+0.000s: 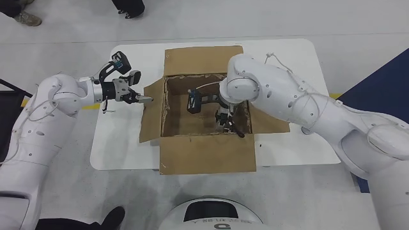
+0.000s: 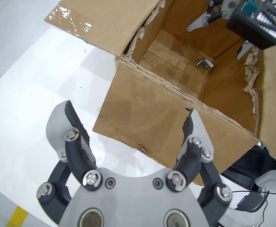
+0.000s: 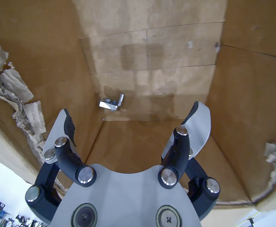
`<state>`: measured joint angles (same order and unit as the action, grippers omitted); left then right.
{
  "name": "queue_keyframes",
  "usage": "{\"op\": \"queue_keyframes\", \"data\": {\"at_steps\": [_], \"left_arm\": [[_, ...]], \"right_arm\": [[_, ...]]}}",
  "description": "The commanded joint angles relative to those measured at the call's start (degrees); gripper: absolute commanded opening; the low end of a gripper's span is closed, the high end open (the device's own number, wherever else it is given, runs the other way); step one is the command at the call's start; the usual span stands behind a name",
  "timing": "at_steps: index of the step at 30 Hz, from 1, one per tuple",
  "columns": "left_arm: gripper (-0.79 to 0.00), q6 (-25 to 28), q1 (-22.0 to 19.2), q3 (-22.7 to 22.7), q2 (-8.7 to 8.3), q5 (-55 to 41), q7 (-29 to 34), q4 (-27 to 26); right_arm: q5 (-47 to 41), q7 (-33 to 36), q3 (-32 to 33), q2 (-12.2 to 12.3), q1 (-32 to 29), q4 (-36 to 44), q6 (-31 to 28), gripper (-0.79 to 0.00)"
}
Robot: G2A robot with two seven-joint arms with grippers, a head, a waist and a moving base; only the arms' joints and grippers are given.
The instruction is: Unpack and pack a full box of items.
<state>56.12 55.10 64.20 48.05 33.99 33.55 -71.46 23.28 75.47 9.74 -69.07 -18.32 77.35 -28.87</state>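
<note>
Hovering just beside the left flap of the cardboard box (image 1: pixel 204 156), the left gripper (image 2: pixel 130 116) is spread wide and empty. A small metal bracket (image 3: pixel 112 102) lies in a floor corner inside the box. The right gripper (image 3: pixel 138 116) hangs within the box, likewise spread, grasping nothing.

matt brown cardboard box (image 2: pixel 152 100) w/ torn rough edges, shiny metal bracket (image 3: pixel 112 103) inside.

Brown cardboard box (image 1: pixel 206 155) sits upright on white bench (image 1: pixel 121 144), top open, flaps folded outward, rim edges torn and ragged. Small silver L-shaped metal bracket (image 3: pixel 111 103) lies on box floor, close to a corner, just beside one wall.
</note>
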Motion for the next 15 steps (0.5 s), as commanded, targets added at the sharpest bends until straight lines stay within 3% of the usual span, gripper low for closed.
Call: {"op": "queue_keyframes", "data": {"at_steps": [1,15], "left_arm": [[0.0,0.0,0.0,0.0,0.0,0.0,0.0,0.0],[0.0,0.0,0.0,0.0,0.0,0.0,0.0,0.0]], "right_arm": [[-0.05,0.03,0.0,0.01,-0.05,0.04,0.04,0.0],[1.16,-0.81,0.38,-0.13,-1.38,-2.08,-0.04,0.0]]}}
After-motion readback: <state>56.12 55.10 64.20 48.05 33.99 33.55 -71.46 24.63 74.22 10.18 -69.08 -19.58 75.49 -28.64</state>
